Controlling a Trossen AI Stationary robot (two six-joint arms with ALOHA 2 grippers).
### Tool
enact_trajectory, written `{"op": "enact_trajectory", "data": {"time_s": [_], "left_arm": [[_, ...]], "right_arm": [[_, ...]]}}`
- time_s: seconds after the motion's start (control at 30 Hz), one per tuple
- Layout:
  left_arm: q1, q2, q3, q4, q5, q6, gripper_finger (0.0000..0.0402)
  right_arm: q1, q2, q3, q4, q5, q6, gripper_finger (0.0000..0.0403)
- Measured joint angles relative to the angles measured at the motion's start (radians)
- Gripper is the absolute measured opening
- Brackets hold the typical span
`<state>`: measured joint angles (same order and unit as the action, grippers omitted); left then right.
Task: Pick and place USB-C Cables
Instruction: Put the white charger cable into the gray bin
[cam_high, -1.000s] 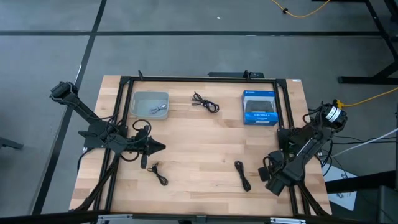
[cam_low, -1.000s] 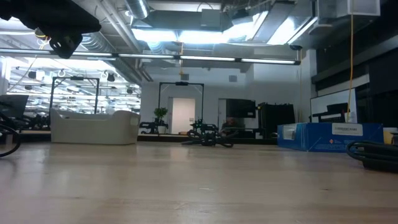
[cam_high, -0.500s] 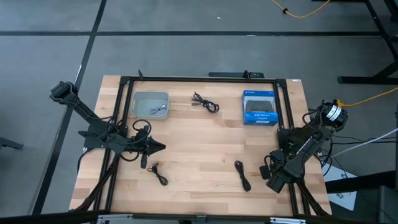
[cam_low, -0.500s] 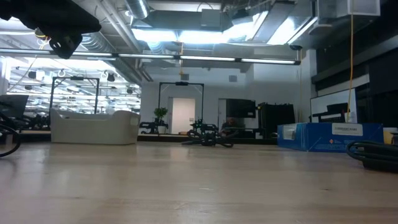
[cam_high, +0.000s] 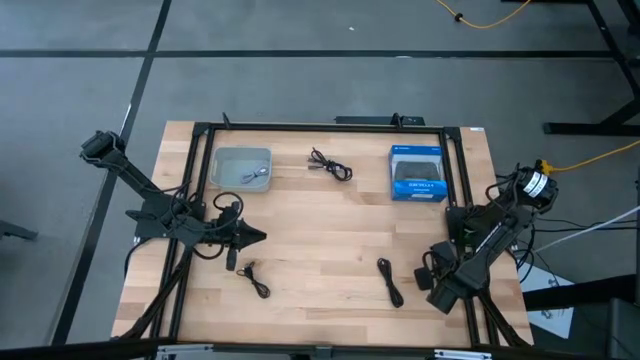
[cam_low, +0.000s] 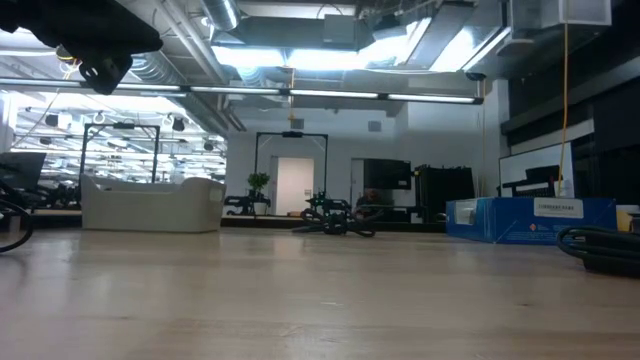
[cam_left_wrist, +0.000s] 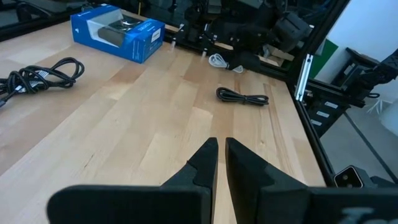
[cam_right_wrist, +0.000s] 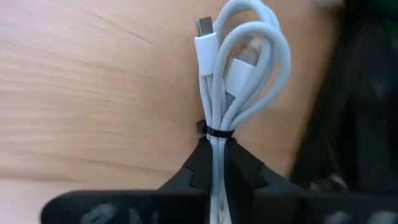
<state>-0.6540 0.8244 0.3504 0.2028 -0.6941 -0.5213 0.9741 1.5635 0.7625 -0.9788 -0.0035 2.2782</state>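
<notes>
Right gripper closed since the earlier frame, now at 4 o'clock clamping white cable, left gripper at 9 o'clock closed, empty.

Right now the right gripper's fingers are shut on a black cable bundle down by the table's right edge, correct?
Not quite: the cable is white, not black. The right wrist view shows the right gripper with its fingers shut on a white cable bundle. The rest holds: in the high view that gripper sits by the table's right edge.
</notes>
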Motion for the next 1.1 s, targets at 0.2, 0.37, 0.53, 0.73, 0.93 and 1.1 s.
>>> {"op": "enact_trajectory", "data": {"time_s": [0.2, 0.37, 0.53, 0.73, 0.93, 1.1], "left_arm": [[0.0, 0.0, 0.0, 0.0, 0.0, 0.0, 0.0025], [0.0, 0.0, 0.0, 0.0, 0.0, 0.0, 0.0025], [0.0, 0.0, 0.0, 0.0, 0.038, -0.014, 0.0025], [-0.008, 0.0, 0.0, 0.0, 0.191, -0.025, 0.0025], [-0.045, 0.016, 0.0, -0.001, 0.254, -0.021, 0.0025], [-0.048, 0.037, 0.0, -0.005, 0.251, 0.001, 0.0025]], "right_arm": [[0.0, -0.003, 0.166, -0.157, 0.166, -0.018, 0.0021], [0.0, -0.003, 0.317, -0.262, 0.454, -0.106, 0.002], [-0.028, -0.004, 0.403, -0.264, 0.853, -0.283, 0.002], [-0.164, -0.005, 0.428, -0.248, 1.032, -0.495, 0.002], [-0.363, -0.005, 0.428, -0.095, 1.033, -0.828, 0.002], [-0.56, -0.005, 0.428, 0.174, 0.937, -1.284, 0.002]]}}
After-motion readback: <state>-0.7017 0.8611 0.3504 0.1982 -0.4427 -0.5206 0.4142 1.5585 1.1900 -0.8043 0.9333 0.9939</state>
